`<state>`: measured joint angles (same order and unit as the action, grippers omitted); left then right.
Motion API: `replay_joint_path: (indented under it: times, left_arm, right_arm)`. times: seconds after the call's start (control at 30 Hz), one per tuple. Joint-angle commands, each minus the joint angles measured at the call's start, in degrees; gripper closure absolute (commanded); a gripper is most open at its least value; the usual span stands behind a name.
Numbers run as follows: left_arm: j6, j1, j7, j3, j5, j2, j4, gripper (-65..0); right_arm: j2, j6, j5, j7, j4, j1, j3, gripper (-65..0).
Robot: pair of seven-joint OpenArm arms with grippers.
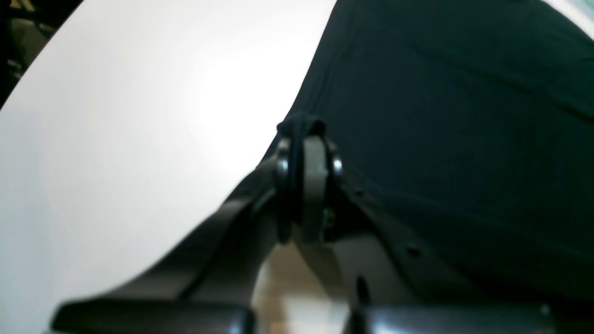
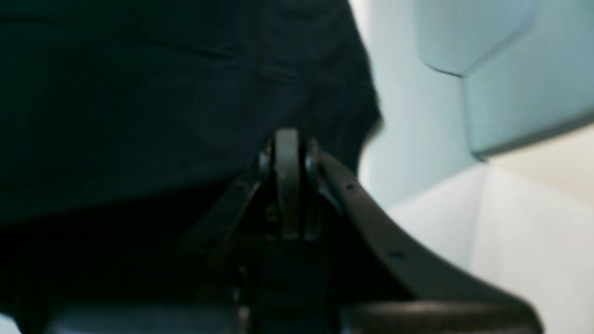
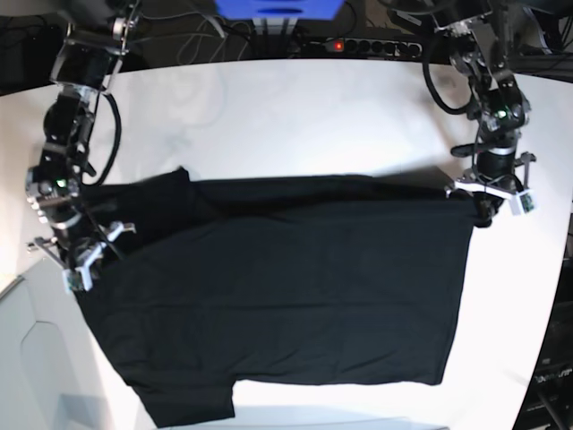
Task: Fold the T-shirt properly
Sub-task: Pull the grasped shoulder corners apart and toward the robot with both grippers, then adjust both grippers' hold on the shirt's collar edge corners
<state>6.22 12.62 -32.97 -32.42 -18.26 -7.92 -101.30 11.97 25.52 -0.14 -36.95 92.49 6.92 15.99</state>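
Observation:
The black T-shirt (image 3: 295, 287) is held up by my two grippers over the white table (image 3: 295, 116), its sleeves toward the left side of the base view. My left gripper (image 3: 483, 204) is at the shirt's upper right corner. In the left wrist view this left gripper (image 1: 301, 139) is shut on a small fold of the T-shirt (image 1: 464, 139) that pokes out above the fingertips. My right gripper (image 3: 85, 264) sits on the shirt's left edge below a sleeve. Seen from the right wrist, my right gripper (image 2: 287, 139) is shut against the T-shirt (image 2: 139, 93), with dark cloth filling the left side.
A power strip (image 3: 367, 45) with a red light, a blue box (image 3: 277, 9) and cables lie beyond the table's far edge. A pale grey panel (image 2: 510, 69) stands to the right of the right gripper. The table's rounded edge (image 3: 546, 296) runs down the right.

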Motion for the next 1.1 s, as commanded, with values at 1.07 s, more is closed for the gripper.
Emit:
replay_joint_path:
  times: [1.07]
  left_arm:
    - [-0.3,-8.7,1.3,-0.1,-0.2,-0.7,3.3,-3.4]
  right_arm:
    - [0.4,0.8,0.2,1.6,-7.7,12.0,0.2,0.0]
